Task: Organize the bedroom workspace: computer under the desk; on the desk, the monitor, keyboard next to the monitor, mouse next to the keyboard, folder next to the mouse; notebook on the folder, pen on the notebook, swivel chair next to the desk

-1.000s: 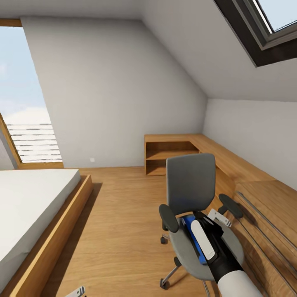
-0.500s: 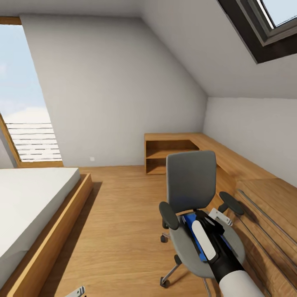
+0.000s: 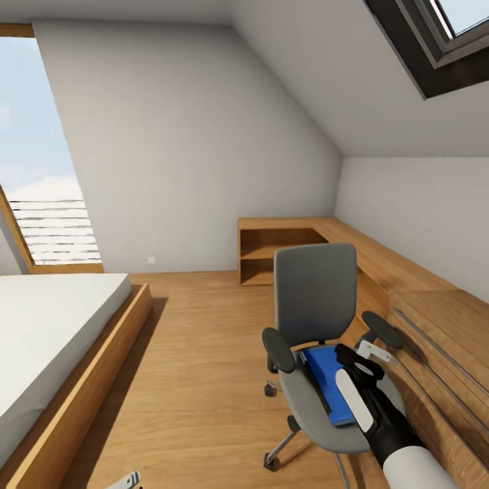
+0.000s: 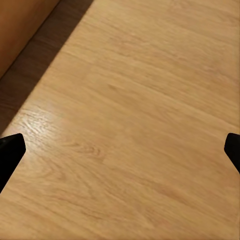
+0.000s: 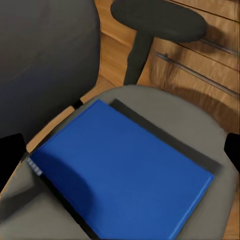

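While hovering, right pincer (image 5: 120, 150) (spread) frames folder (image 5: 122, 175).

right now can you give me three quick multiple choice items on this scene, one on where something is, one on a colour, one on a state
1. Where does the folder lie?
A. on the bed
B. on the seat of the swivel chair
C. on the wooden shelf unit

2. What colour is the folder's cover?
A. bright blue
B. red
C. white

3. How does the right hand stand?
A. shut on the folder
B. shut on an armrest
C. open above the folder

Answers:
1. B, the head view and the right wrist view both show it flat on the grey seat, between the armrests.
2. A, the cover is bright blue with a black edge along one side.
3. C, in the right wrist view the two fingertips sit wide apart at the frame's edges with the folder between them, untouched.
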